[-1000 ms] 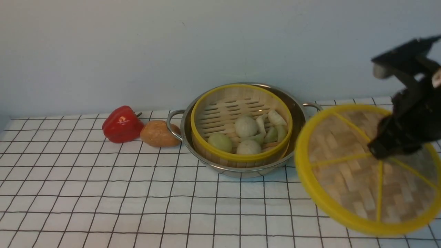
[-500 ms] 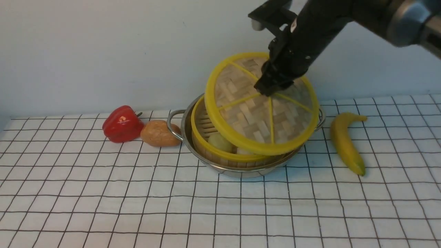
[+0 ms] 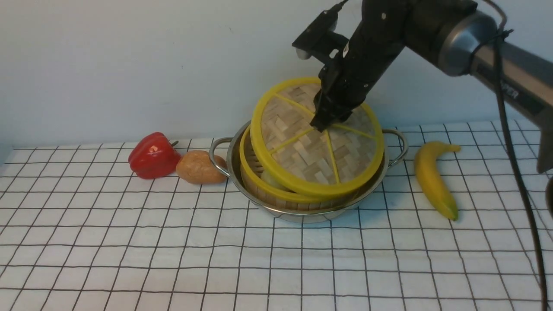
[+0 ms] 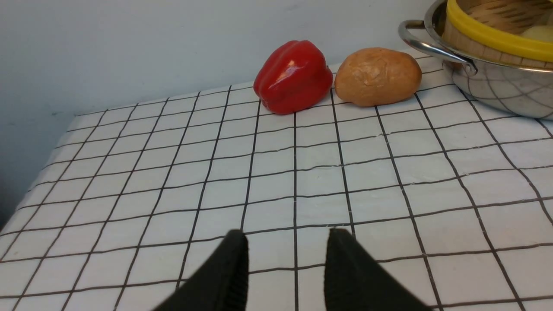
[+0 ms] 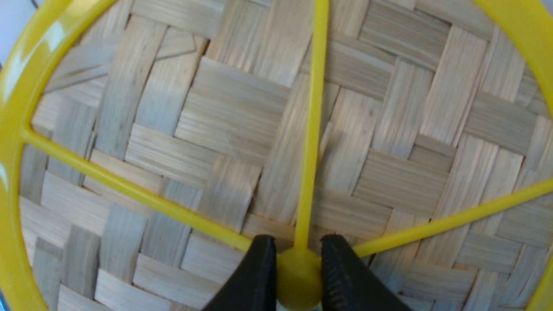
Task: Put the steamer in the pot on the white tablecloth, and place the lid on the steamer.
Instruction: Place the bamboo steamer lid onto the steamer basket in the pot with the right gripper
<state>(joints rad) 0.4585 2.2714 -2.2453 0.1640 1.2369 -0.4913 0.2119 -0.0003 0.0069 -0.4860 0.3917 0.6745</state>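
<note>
R hand (image 5: 297, 248) clamps flat woven-bamboo lid (image 3: 302, 151) at centre, tilted; round bamboo steamer (image 3: 276, 201) directly below hand; L hand (image 4: 286, 242) apart.

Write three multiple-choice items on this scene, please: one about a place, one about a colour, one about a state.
1. Where does the banana lie?
A. on the white tablecloth, right of the pot
B. inside the pot
C. under the pot

2. What colour is the rim of the lid?
A. red
B. yellow
C. black

3. How is the lid?
A. flat on the white tablecloth
B. tilted over the steamer, held by the right gripper
C. leaning on the wall

Key: 1 A, it lies beyond the pot's right handle. 2 B, the thick ring is yellow. 3 B, the jaws clamp the hub and the far edge is raised.
</note>
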